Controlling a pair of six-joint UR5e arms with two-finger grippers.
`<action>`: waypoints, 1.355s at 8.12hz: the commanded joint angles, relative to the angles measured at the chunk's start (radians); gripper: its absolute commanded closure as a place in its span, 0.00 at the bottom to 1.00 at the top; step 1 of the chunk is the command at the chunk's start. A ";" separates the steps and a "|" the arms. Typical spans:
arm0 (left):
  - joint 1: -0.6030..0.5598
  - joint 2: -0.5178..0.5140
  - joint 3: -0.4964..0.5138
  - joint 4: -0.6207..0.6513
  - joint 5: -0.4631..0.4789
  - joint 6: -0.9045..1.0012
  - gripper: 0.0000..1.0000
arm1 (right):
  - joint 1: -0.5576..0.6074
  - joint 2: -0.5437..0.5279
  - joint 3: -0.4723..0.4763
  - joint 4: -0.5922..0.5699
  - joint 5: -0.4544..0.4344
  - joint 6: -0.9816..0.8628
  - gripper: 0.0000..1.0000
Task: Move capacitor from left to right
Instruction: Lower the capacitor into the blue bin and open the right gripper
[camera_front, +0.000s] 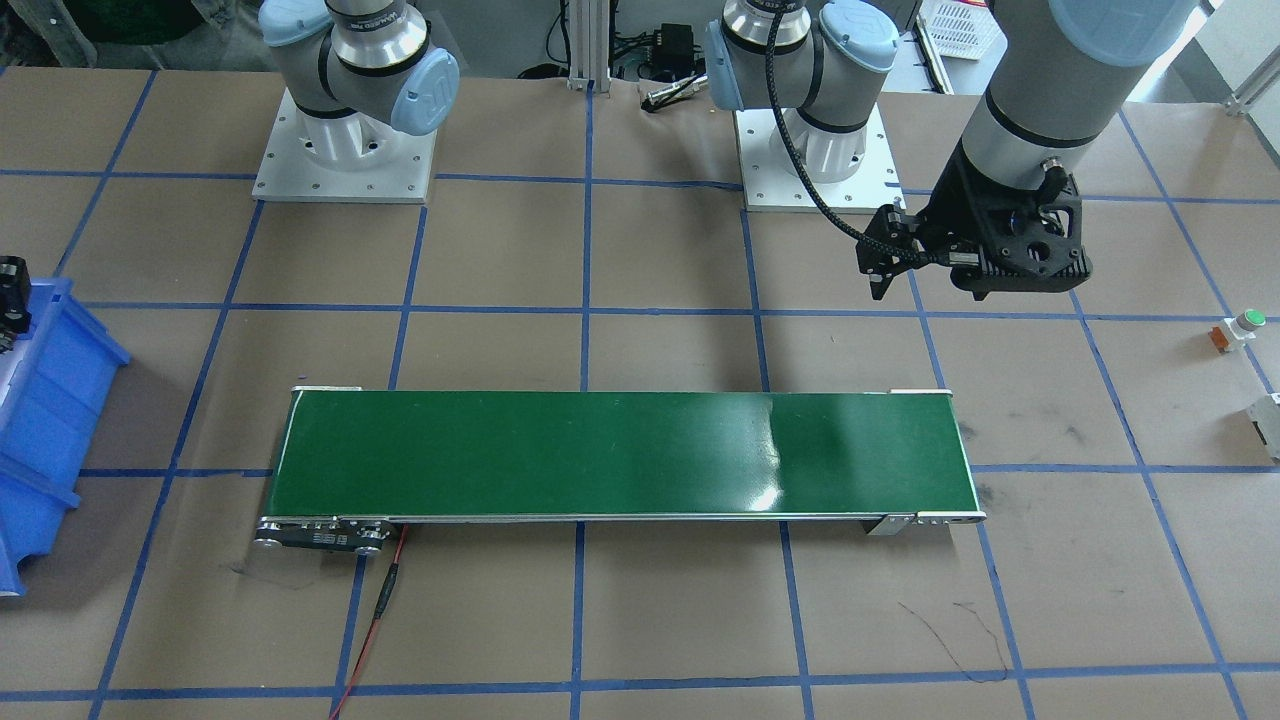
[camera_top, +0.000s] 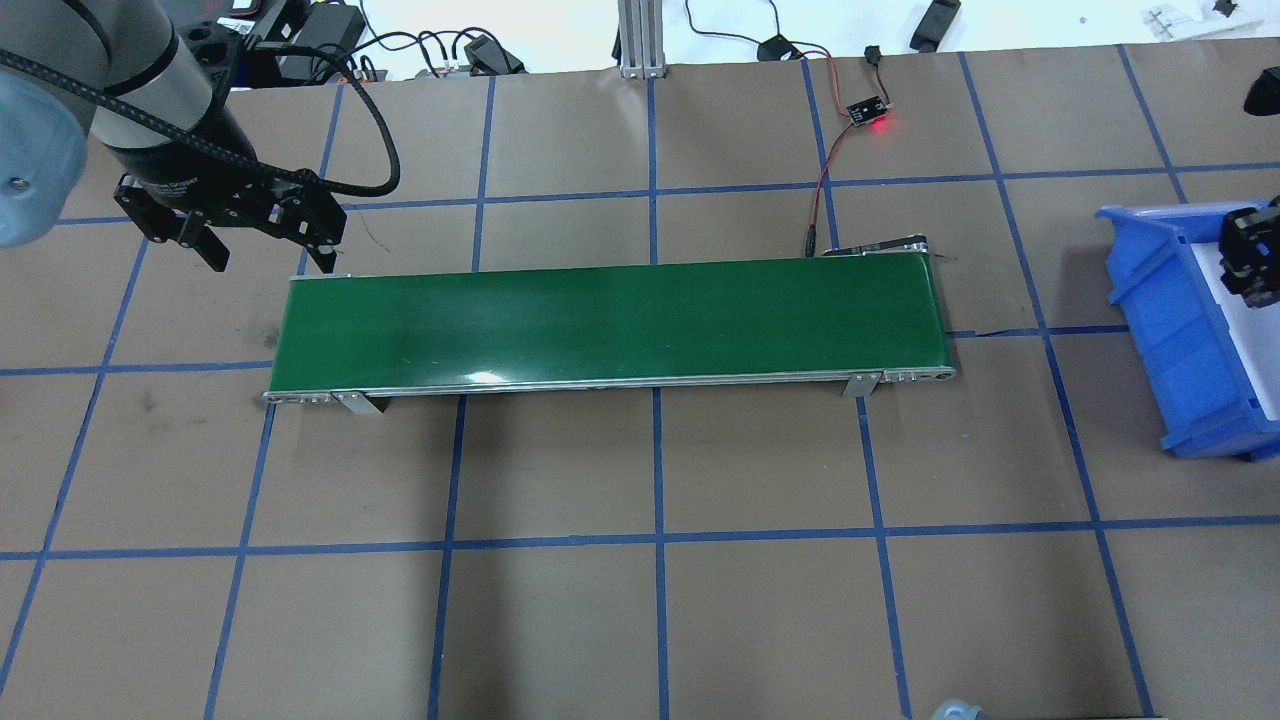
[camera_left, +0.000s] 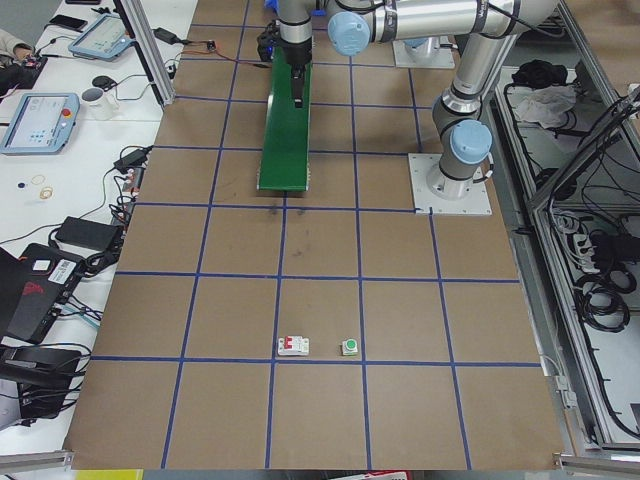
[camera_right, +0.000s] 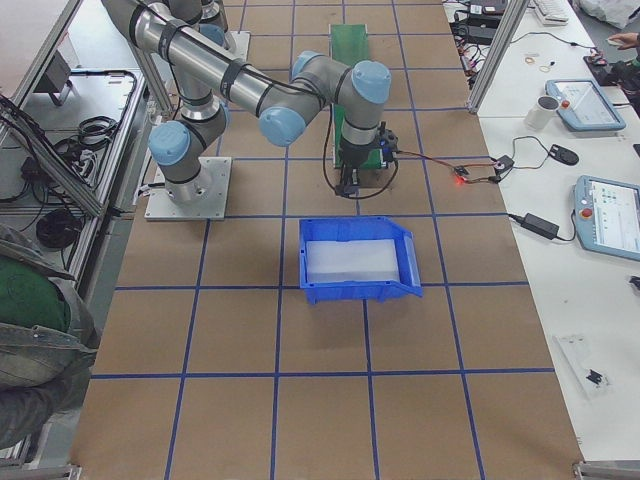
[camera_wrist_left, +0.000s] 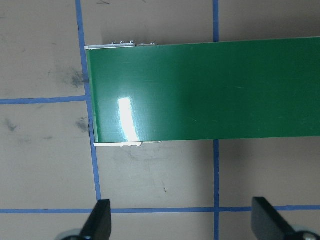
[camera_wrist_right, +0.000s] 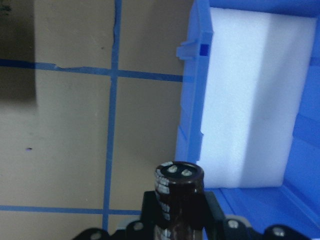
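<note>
The capacitor, a stubby dark cylinder with pale markings and a silvery top, stands upright between the fingers of my right gripper, which is shut on it. In the right wrist view it is over the near wall of the blue bin, above the table. My left gripper is open and empty, hovering high near the left end of the green conveyor belt. Its two fingertips show at the bottom of the left wrist view, wide apart over bare table.
The blue bin with white foam inside stands at the table's right end. A small white block with a green button and a white boxy part lie at the left end. A red-lit circuit board with wires lies behind the belt.
</note>
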 joint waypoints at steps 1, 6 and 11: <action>0.000 0.000 0.000 -0.001 0.000 -0.001 0.00 | -0.136 0.035 0.002 -0.003 0.001 -0.127 1.00; 0.000 0.000 0.000 -0.001 0.000 -0.001 0.00 | -0.190 0.245 0.005 -0.202 0.023 -0.210 1.00; 0.000 0.000 0.000 0.001 0.000 -0.001 0.00 | -0.195 0.330 0.006 -0.283 0.061 -0.216 1.00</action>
